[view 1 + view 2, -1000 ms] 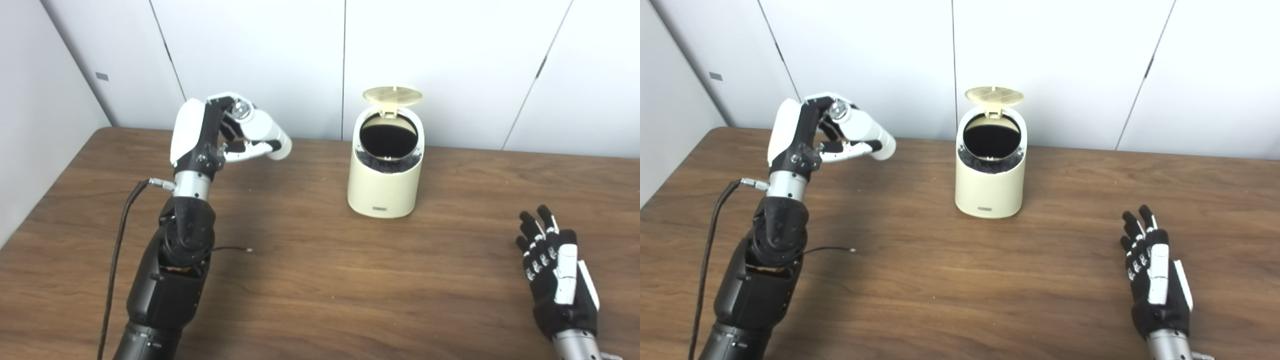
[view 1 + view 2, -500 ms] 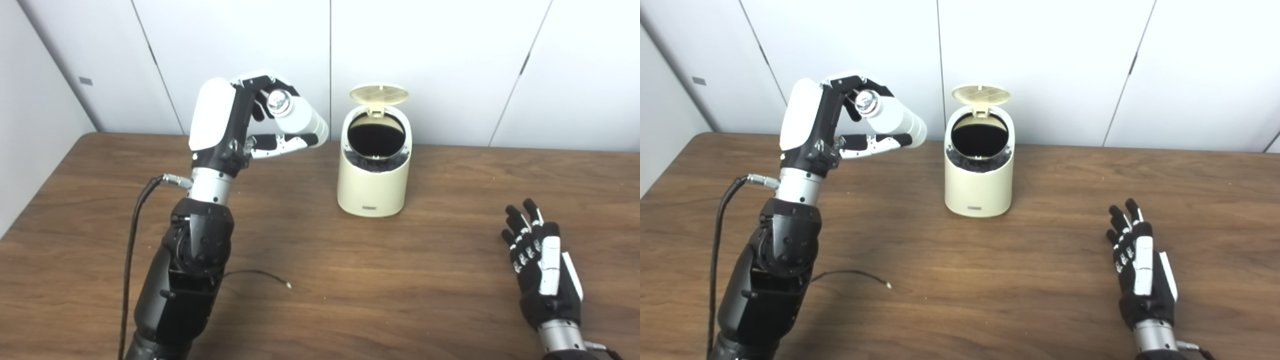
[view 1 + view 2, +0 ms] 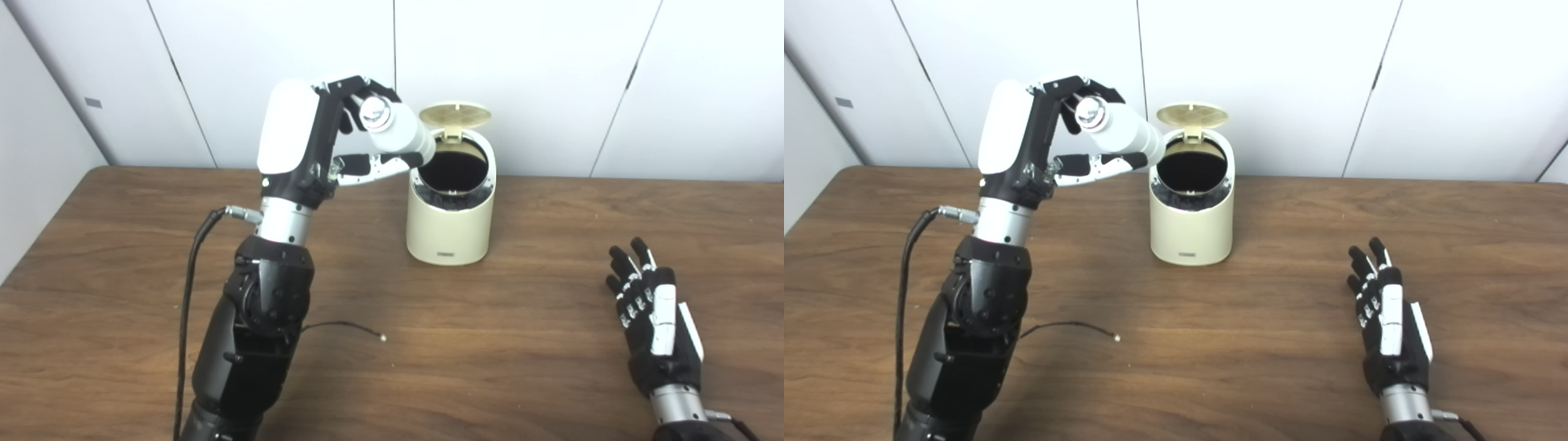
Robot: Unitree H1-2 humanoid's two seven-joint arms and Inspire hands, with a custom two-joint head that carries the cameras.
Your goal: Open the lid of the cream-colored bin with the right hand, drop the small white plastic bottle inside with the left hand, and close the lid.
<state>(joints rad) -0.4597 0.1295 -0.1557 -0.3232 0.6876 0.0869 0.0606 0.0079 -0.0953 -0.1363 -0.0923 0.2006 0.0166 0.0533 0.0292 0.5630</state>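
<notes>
The cream-colored bin [image 3: 449, 220] stands on the table near the back, its round lid [image 3: 454, 114] raised upright and the dark opening showing. My left hand [image 3: 318, 144] is shut on the small white plastic bottle [image 3: 397, 130], held tilted in the air with its far end at the bin's upper left rim. In the right eye view the bottle [image 3: 1123, 131] reaches the bin [image 3: 1191, 217] the same way. My right hand [image 3: 652, 318] is open and empty, resting low over the table at the front right.
A brown wooden table [image 3: 520, 355] spans the view, with white wall panels behind. A thin black cable [image 3: 343, 326] trails on the table beside my left forearm, and a thicker one [image 3: 187, 318] runs along the arm's left side.
My left hand has carried the bottle up and to the right, from well left of the bin to its rim. The camera has shifted. The right hand stays where it was.
</notes>
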